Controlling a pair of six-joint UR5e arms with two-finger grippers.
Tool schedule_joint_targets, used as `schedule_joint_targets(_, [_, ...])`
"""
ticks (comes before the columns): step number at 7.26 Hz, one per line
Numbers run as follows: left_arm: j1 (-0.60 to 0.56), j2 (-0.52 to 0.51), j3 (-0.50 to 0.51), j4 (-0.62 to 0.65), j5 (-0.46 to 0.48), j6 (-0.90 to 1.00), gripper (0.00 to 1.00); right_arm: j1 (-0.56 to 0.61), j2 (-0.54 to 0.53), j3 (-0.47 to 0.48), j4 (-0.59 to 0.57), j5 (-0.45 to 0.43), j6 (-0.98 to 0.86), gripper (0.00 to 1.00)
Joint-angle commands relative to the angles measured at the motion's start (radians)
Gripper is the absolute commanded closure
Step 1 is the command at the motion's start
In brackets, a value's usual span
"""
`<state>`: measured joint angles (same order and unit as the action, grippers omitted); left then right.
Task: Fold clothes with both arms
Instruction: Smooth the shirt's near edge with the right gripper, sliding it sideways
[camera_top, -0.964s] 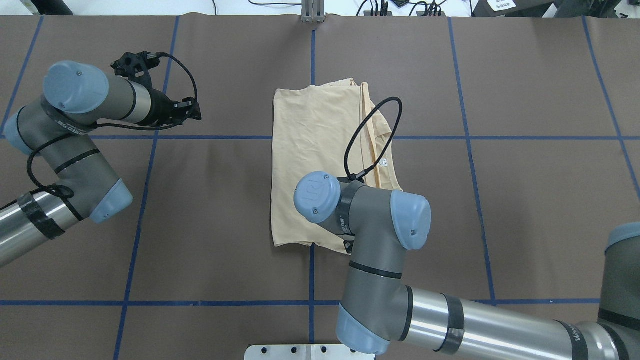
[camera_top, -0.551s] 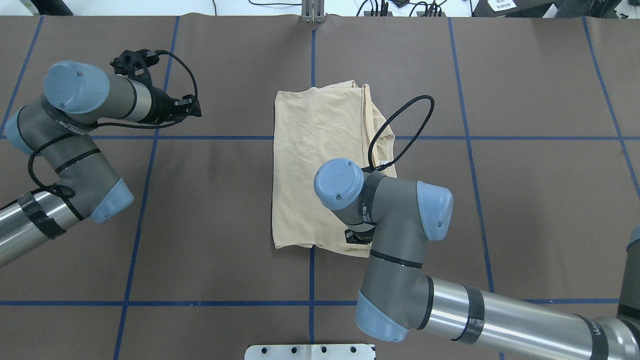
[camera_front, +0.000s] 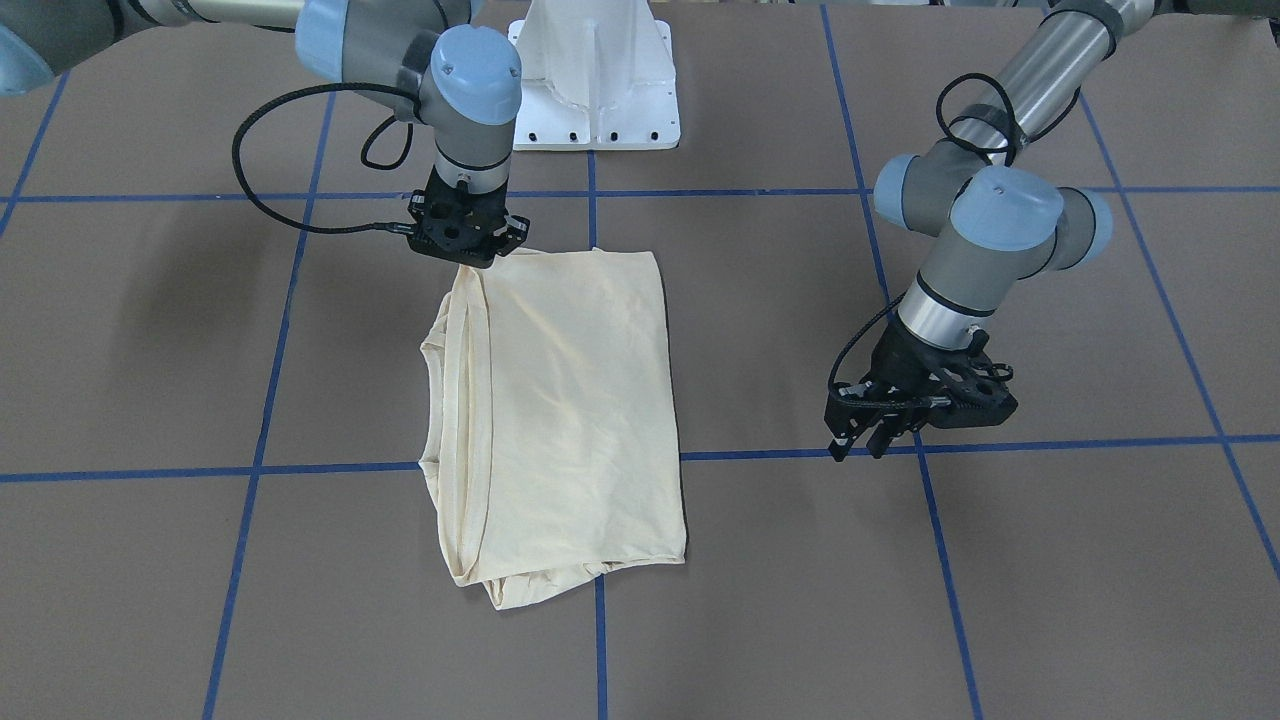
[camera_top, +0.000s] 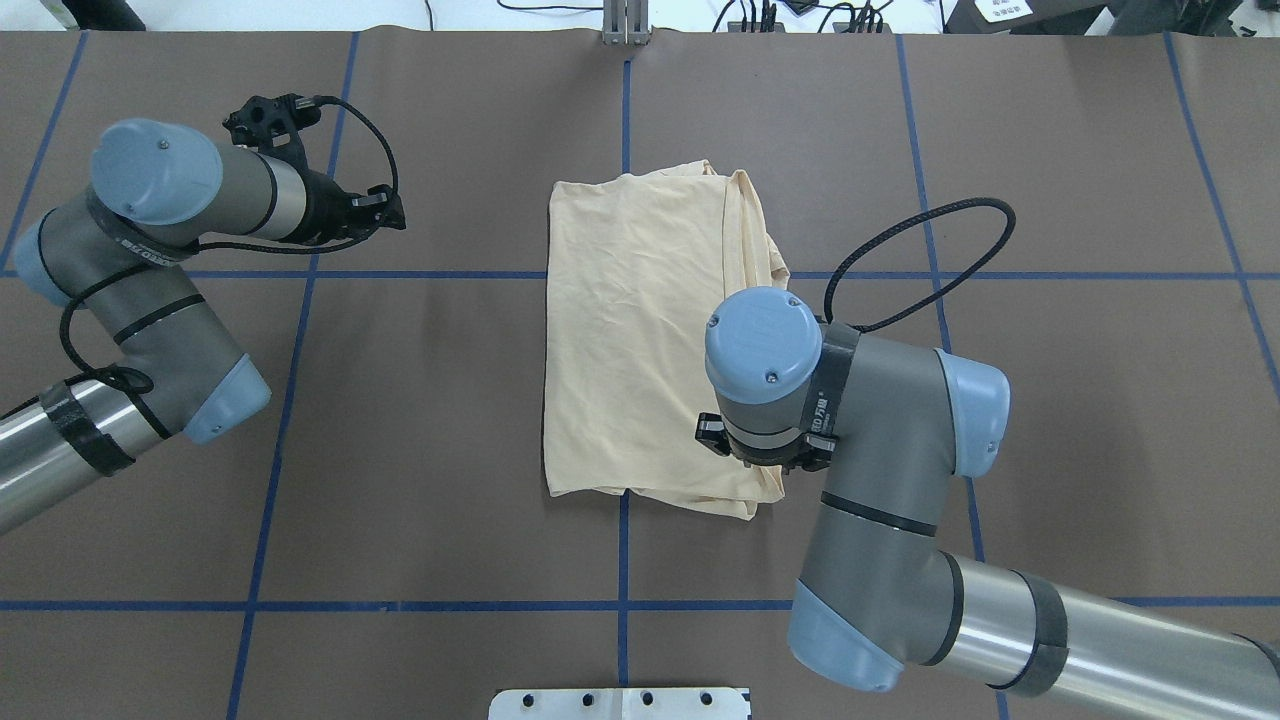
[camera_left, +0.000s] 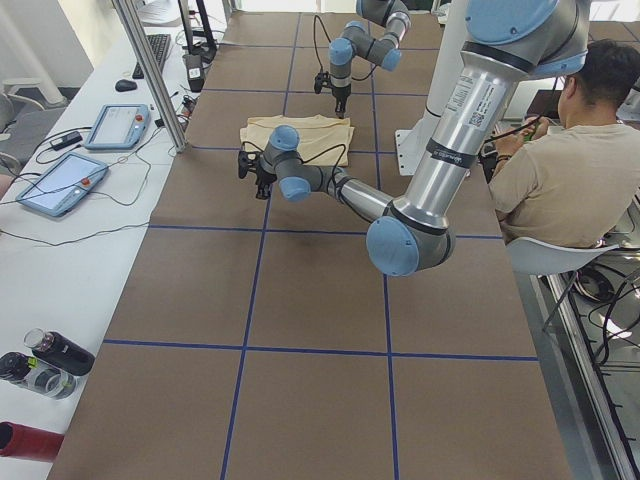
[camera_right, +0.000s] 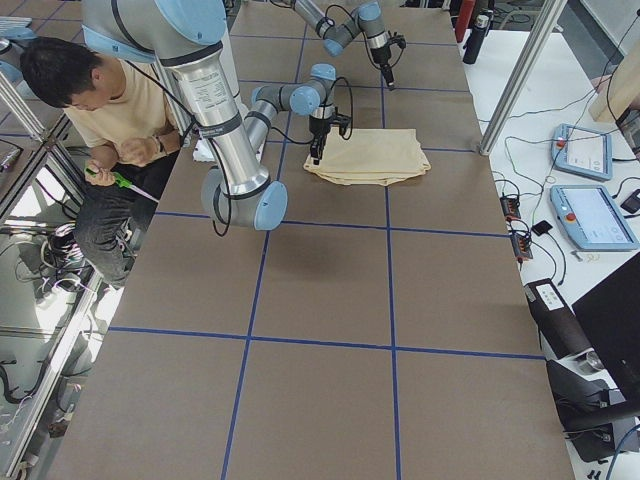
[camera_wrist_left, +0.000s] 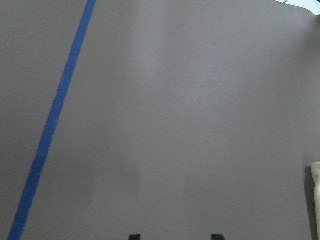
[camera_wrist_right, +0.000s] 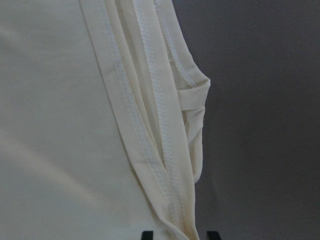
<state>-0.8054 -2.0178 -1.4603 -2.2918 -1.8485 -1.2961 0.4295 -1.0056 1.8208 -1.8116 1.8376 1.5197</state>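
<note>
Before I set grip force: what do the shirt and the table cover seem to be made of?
Shirt: thin matte cream knit, probably cotton jersey; soft wrinkles, stitched hems. Table cover: matte brown sheet, perhaps paper or vinyl; flat, no gloss, blue tape lines on it.

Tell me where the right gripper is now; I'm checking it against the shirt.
In the front-facing view the right gripper is at left, above the corner of the T-shirt nearest the white pedestal.

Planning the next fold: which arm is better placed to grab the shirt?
Likely right. The right gripper hangs open over a robot-side corner of the shirt; the left gripper is off over bare table.
</note>
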Motion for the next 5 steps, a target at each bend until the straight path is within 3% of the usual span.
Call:
schedule_joint_targets(1, [0.0, -0.002, 0.0, 0.0, 0.003, -0.002, 0.43, 0.0, -0.071, 0.005, 0.201, -0.014, 0.297, 0.32])
schedule_joint_targets(3, [0.0, -0.004, -0.003, 0.0, 0.003, -0.002, 0.43, -0.014, -0.077, 0.008, 0.212, -0.102, 0.513, 0.34])
schedule_joint_targets(5, [0.0, -0.004, -0.005, 0.0, 0.003, -0.002, 0.43, -0.047, -0.09, 0.008, 0.213, -0.142, 0.606, 0.34])
